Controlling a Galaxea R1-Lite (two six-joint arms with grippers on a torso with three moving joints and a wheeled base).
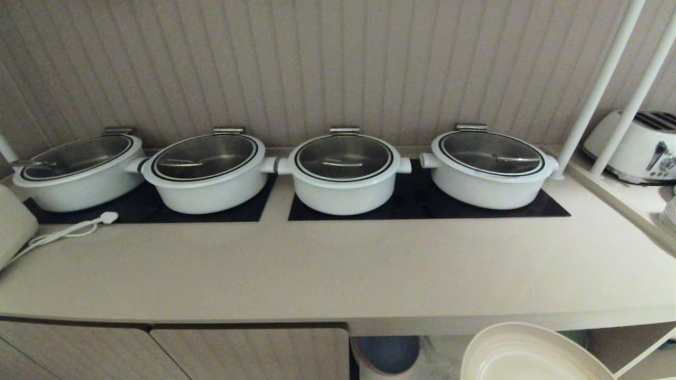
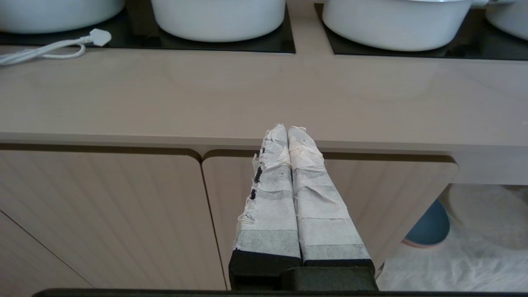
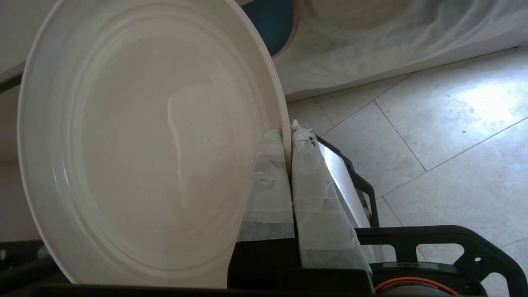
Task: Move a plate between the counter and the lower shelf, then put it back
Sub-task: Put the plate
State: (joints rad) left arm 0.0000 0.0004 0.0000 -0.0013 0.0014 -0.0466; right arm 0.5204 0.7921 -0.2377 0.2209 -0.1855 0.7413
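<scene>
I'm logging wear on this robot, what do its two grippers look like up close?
Both the left gripper and right gripper have two long tapered fingers wrapped in wrinkled, fraying white tape, on black bases. The right one also shows a black frame, a silver metal strip and an orange ring.

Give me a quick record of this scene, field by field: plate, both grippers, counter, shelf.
plate: cream plate, held by its rim, below the counter's front edge
right gripper: shut on the plate's rim
left gripper: shut, empty, before the cabinet doors
counter: four lidded white pots on black hobs
lower shelf: white cloth, blue plate inside
</scene>
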